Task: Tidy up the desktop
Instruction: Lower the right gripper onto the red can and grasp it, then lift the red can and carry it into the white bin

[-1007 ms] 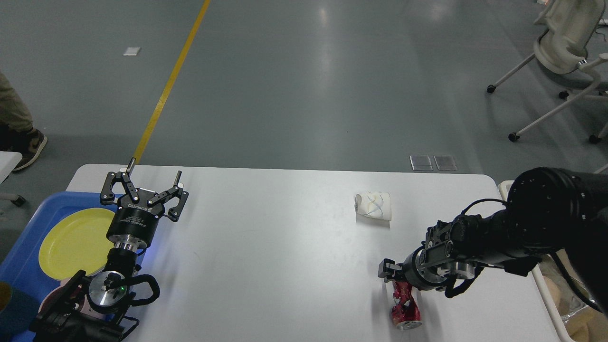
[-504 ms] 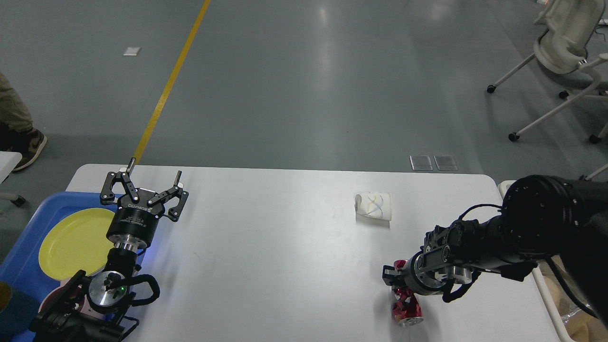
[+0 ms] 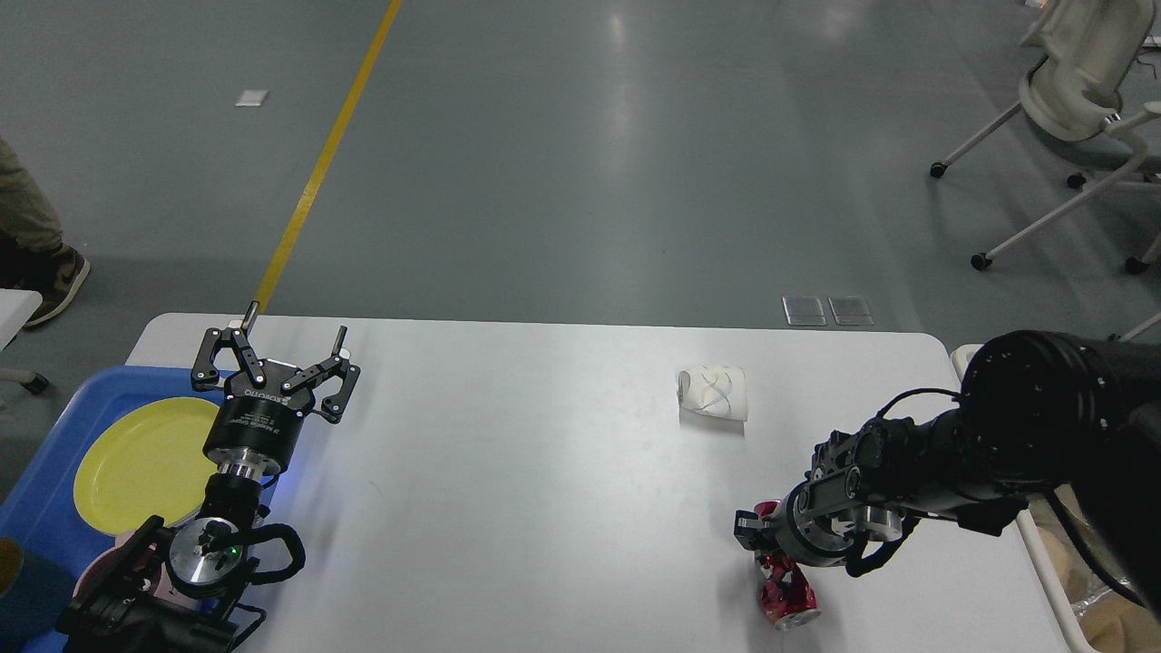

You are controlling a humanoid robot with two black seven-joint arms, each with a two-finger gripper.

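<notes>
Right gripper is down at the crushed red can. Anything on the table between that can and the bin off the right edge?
Nothing visible does. The right gripper is at the crushed red can, and the desktop from there to the beige bin is bare. The crumpled white paper lies farther back, off that path.

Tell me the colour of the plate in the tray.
Yellow plate, in the blue tray; head view.

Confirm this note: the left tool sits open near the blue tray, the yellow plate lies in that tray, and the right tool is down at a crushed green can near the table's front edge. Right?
One error: the crushed can is red, not green, as the head view shows. The rest holds: the left tool is open beside the blue tray, which holds the yellow plate, and the right tool is at the can.
</notes>
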